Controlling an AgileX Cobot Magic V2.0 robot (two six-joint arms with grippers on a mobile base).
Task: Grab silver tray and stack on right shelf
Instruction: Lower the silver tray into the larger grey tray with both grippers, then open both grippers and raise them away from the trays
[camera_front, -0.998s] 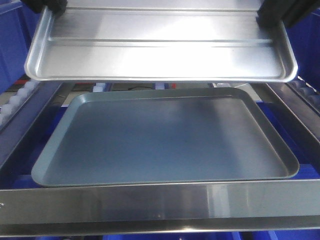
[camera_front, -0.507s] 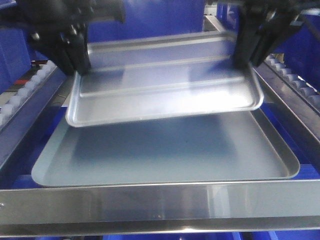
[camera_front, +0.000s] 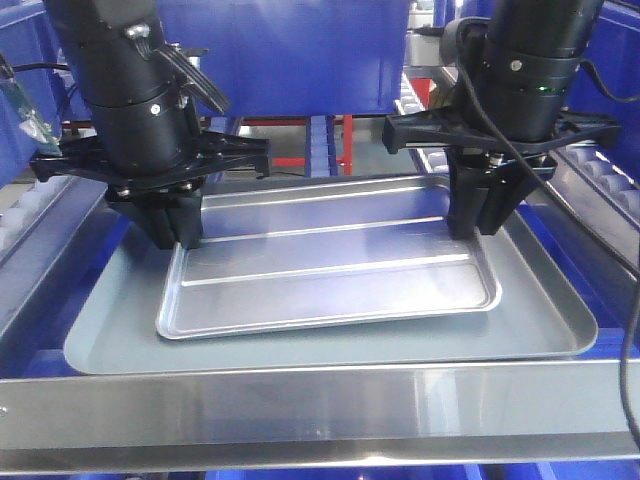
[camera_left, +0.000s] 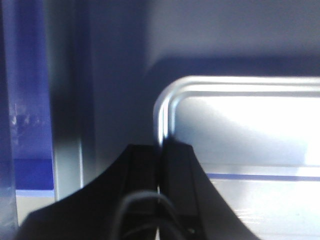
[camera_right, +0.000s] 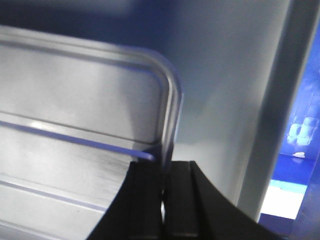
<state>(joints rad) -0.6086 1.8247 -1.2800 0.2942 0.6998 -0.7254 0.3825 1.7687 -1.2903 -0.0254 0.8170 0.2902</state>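
The shiny rectangular silver tray, a shallow metal piece with rounded corners, a raised rim and two long parallel ribs across its floor, lies inside the larger dull grey-blue smooth-floored tray, its near edge low on that tray's floor. The left gripper, black and pointing down, meets the silver tray's left short rim; in the left wrist view its two black fingers stand pressed together with the thin rim edge caught in the slit between them. The right gripper meets the opposite short rim, and the right wrist view shows its fingers likewise clamped on the rim near a rounded corner, beside the end of one rib. The grey-blue tray rests on the shelf, behind the shelf's broad shiny steel front bar. Rails of small white plastic rollers run along the shelf's sides. Blue plastic bins stand behind both arms.
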